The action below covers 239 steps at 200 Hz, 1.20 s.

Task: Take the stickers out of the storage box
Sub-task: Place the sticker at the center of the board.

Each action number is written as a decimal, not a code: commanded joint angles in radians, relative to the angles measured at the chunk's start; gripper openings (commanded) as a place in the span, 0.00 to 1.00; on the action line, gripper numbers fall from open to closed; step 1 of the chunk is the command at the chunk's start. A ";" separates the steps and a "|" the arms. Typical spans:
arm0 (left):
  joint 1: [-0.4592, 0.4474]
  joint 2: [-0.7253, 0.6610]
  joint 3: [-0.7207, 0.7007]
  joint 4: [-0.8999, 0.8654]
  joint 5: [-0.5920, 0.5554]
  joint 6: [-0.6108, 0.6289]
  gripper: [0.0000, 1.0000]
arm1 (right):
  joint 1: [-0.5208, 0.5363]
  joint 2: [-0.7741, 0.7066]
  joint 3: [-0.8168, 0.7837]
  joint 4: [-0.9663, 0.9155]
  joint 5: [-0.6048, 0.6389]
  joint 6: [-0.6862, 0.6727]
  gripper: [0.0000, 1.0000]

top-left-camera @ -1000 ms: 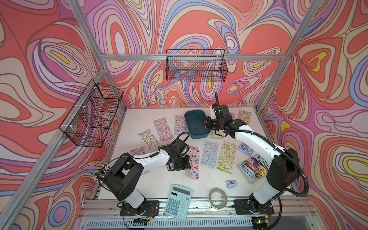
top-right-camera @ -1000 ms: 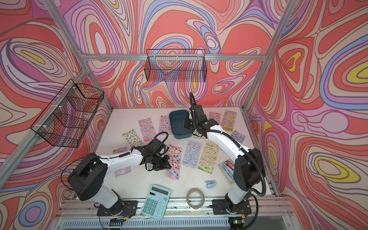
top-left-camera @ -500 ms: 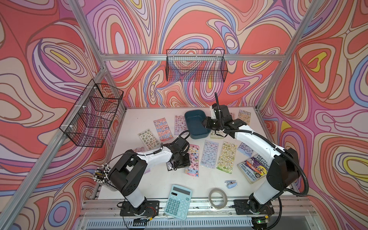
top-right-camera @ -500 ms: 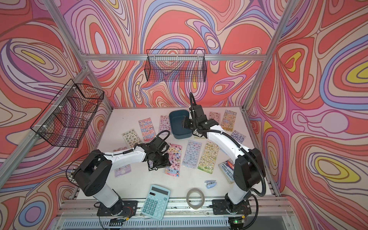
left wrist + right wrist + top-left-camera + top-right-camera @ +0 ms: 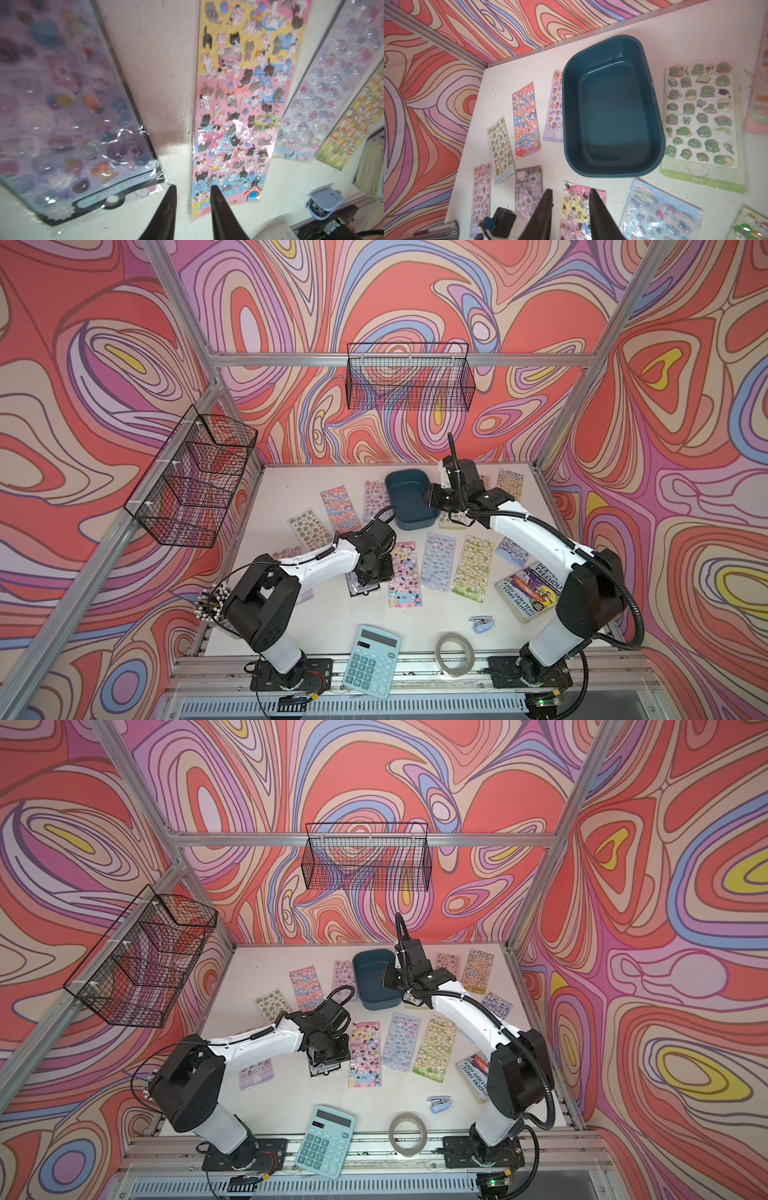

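**Desk:** Where is the storage box [image 5: 409, 506] placed?

**Caption:** With the back wall taken as 12 in a top view, it is set at 12 o'clock on the white worktop [image 5: 436, 614]. Nothing is seen in it, and its teal floor is laid bare in the right wrist view.

**Desk:** And the stickers [image 5: 435, 560]?

**Caption:** They are spread flat on the worktop around the box, from its 9 o'clock through 6 to its 3 o'clock. A green dinosaur sheet [image 5: 699, 116] is seen just beside the box at its 4 o'clock.

**Desk:** How are the tools held?

**Caption:** The left tool [image 5: 193, 188] is pictured with its jaws parted and nothing between them. It is poised low over the strip of bare worktop between a black-bordered sheet [image 5: 79, 116] and a pink-and-yellow cat sheet [image 5: 239, 116]. The cat sheet is found at the tool's 3 o'clock and the box at its 1 o'clock, apart from it. The right tool [image 5: 570, 191] is likewise shown parted and empty, raised by the box's 3 o'clock rim.

**Desk:** Anything else in shot?

**Caption:** A calculator [image 5: 372, 659] and a tape roll [image 5: 455, 653] are seen at the worktop's 6 o'clock edge.
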 commanded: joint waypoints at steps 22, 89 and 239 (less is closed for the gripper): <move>0.006 -0.093 0.063 -0.098 -0.099 0.063 0.50 | 0.000 0.001 0.007 -0.029 0.027 -0.013 0.32; -0.029 0.042 0.037 0.095 0.041 0.004 0.00 | 0.000 0.002 0.000 -0.032 0.032 -0.013 0.32; -0.058 0.244 0.093 0.141 -0.037 0.011 0.00 | 0.000 0.032 0.011 -0.036 0.035 -0.008 0.31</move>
